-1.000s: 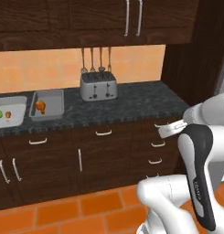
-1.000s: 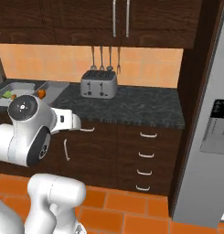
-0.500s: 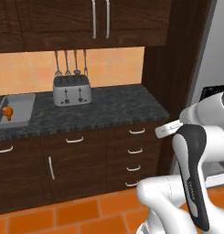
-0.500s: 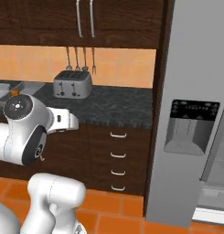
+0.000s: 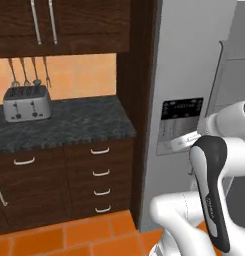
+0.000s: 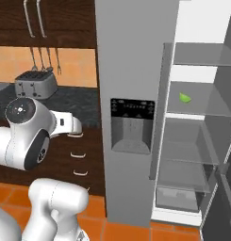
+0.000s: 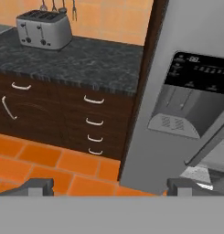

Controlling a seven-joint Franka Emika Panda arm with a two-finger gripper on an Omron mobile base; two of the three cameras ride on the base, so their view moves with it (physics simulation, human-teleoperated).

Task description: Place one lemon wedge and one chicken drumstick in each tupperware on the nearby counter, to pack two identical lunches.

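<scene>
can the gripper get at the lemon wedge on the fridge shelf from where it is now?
Probably not yet. The lemon wedge lies on a shelf in the open fridge, nothing around it. But the gripper, fingers wide apart, faces the closed dispenser door and floor. The arm would need to swing toward the opening first.
</scene>
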